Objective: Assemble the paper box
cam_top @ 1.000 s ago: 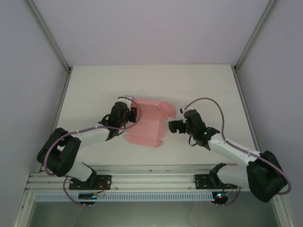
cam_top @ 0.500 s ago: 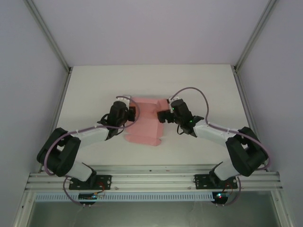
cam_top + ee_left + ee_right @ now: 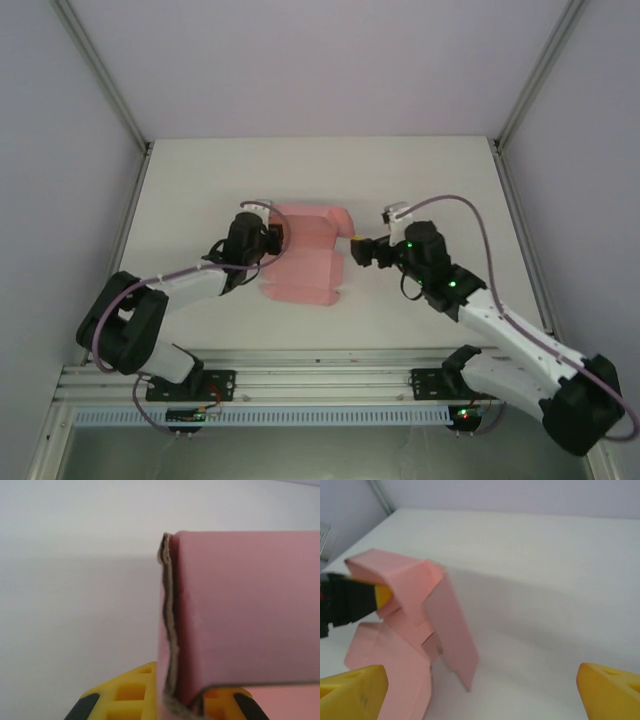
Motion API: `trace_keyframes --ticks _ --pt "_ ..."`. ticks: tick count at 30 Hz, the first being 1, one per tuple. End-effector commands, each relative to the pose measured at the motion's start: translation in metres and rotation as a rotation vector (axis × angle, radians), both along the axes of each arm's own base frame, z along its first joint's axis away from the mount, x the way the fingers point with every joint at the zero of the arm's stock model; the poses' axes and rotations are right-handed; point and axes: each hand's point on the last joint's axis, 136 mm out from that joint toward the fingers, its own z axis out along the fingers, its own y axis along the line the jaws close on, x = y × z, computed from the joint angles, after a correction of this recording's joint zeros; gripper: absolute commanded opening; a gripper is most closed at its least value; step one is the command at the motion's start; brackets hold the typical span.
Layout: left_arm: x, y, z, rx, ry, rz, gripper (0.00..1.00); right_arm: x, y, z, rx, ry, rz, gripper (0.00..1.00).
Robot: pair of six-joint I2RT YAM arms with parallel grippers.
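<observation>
The pink paper box [image 3: 305, 262] lies partly folded in the middle of the white table [image 3: 200, 180], its far panels raised. My left gripper [image 3: 277, 238] is shut on the box's raised left wall. In the left wrist view the card's edge [image 3: 172, 630] stands pinched between the yellow fingers [image 3: 122, 695]. My right gripper [image 3: 358, 250] stands open just right of the box, apart from it. In the right wrist view the box [image 3: 405, 585] sits to the left with one flap [image 3: 452, 630] hanging down, and the right gripper [image 3: 480, 695] has bare table between its fingertips [image 3: 355, 690].
Metal frame posts [image 3: 110, 90] stand along the table's left and right sides, and a rail [image 3: 320, 375] carries both arm bases at the near edge. Open table surface [image 3: 545, 580] lies beyond and to the right of the box.
The right gripper swung in against the box's right flap, then drew back to the right. That flap now stands folded closer to the box. The left gripper has kept its hold.
</observation>
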Motion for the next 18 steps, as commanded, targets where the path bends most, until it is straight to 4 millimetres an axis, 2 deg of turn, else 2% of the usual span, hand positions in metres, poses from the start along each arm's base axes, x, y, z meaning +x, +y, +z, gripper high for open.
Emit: trace_keyframes --ticks 1,4,6,8,13,18 --pt "-0.005 -0.011 0.021 -0.074 -0.052 -0.066 0.0 0.005 -0.029 -0.016 0.033 0.102 -0.069 0.99" --pt "-0.008 -0.016 0.024 -0.086 -0.06 -0.1 0.0 0.023 -0.051 -0.023 0.08 0.184 -0.132 0.99" --pt "-0.009 -0.018 0.025 -0.085 -0.06 -0.113 0.0 0.031 -0.05 -0.03 0.091 0.235 -0.109 0.98" --pt "-0.01 -0.019 0.026 -0.087 -0.061 -0.121 0.0 0.043 -0.041 -0.027 0.093 0.217 -0.059 0.97" --pt "-0.012 -0.023 0.03 -0.102 -0.068 -0.146 0.0 0.049 0.007 -0.038 0.11 0.25 0.114 0.95" --pt "-0.009 -0.021 0.028 -0.094 -0.059 -0.13 0.0 0.041 0.047 -0.043 0.081 0.255 0.251 0.94"
